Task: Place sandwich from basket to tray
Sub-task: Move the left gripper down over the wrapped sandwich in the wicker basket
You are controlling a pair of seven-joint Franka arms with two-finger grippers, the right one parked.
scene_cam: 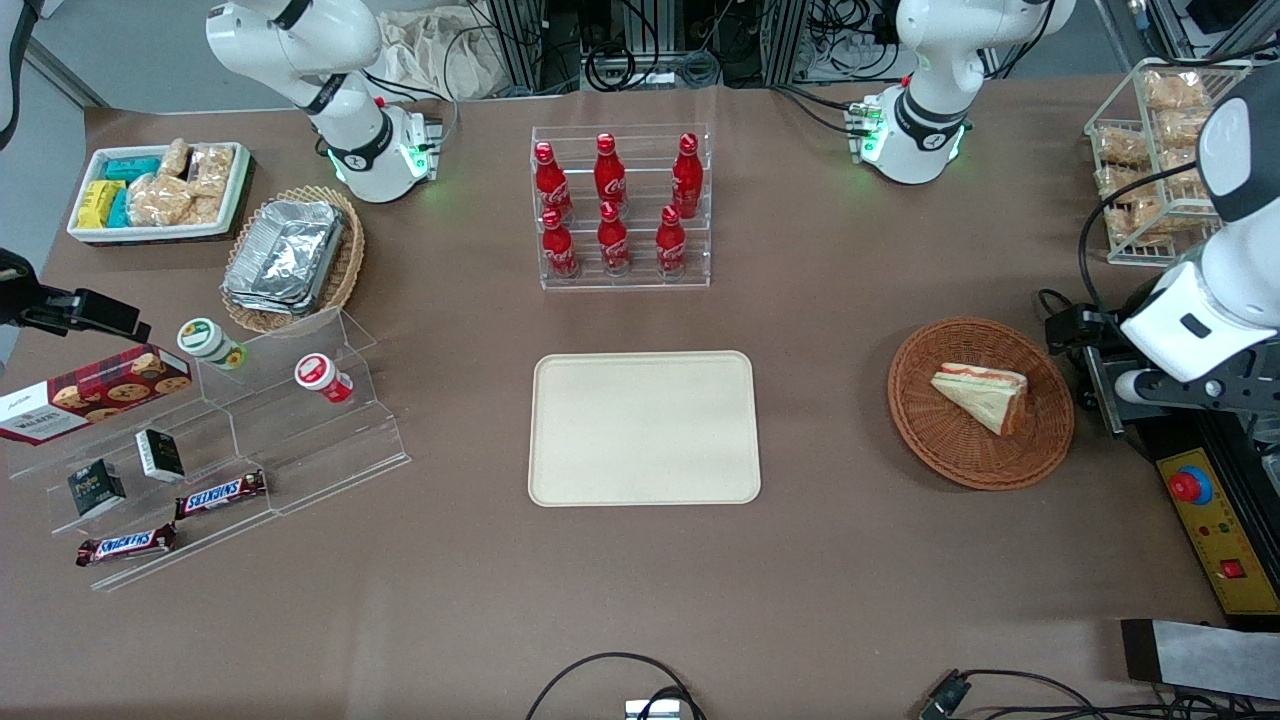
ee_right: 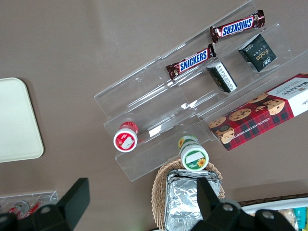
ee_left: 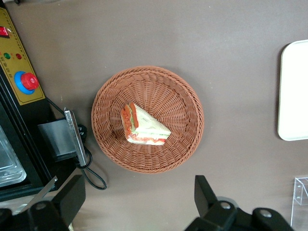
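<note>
The sandwich (ee_left: 144,126) is lying in the wicker basket (ee_left: 183,103), toward my working end of the tabletop from the tray (scene_cam: 643,428). My gripper (ee_left: 139,199) is hovering above the basket, jaws standing apart, holding nothing.

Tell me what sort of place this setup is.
Probably a robotics lab staged as a snack shop: Coca-Cola bottles in a clear rack, Snickers bars on acrylic steps, an emergency-stop box at the table edge. The open gripper hovers above the basket holding the sandwich.
</note>
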